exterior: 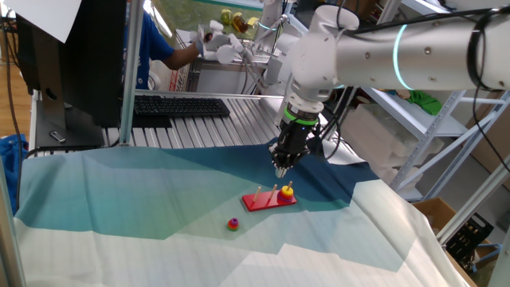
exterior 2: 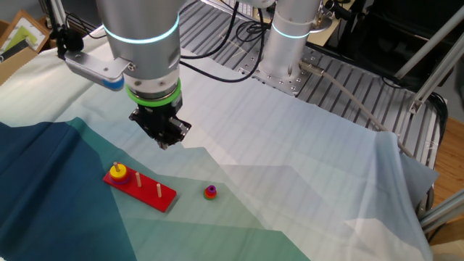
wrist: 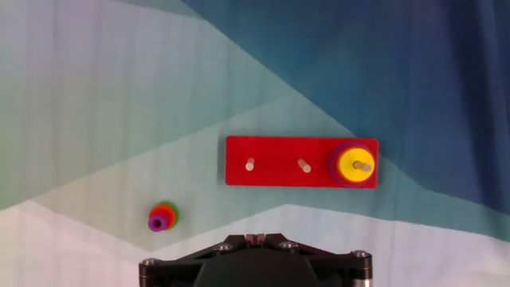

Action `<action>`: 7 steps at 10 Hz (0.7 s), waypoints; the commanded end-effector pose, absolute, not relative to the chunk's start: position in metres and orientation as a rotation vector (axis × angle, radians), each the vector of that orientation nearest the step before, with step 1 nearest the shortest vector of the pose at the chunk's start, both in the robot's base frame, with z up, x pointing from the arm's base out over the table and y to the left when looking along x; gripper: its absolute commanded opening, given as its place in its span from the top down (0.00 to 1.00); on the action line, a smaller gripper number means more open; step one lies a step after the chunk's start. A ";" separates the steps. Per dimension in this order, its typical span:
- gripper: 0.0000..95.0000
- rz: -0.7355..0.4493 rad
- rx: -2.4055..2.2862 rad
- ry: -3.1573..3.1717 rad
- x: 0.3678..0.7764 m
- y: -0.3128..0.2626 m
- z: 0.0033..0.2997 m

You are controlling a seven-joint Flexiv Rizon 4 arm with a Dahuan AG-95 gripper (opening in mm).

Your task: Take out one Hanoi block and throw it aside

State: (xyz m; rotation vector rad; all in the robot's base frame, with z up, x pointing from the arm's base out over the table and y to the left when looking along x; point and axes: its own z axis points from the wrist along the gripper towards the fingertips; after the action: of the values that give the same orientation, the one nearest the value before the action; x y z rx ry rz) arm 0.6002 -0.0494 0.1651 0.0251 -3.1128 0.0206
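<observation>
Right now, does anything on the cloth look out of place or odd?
Yes: a small stack of rings sits loose on the cloth, apart from the red peg base. The yellow ring is on an end peg; the other two pegs are bare.

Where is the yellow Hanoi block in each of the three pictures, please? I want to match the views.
One fixed view: the yellow Hanoi block sits on the right-end peg of the red peg base, just right of centre.
The other fixed view: on the left-end peg, lower left.
Hand view: on the right peg, right of centre.
Shared landmark: the red peg base; the small stack of rings lies off it on the cloth.
</observation>
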 end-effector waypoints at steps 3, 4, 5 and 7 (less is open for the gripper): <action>1.00 0.105 0.005 -3.116 0.600 -0.049 0.165; 1.00 0.097 -0.023 -3.118 0.600 -0.049 0.165; 1.00 0.093 -0.038 -3.120 0.600 -0.049 0.165; 1.00 0.075 -0.022 -3.106 0.599 -0.049 0.164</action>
State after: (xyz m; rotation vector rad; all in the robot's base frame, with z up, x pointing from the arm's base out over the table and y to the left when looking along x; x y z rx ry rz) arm 0.5990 -0.0491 0.1636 -0.0296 -3.1061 0.0944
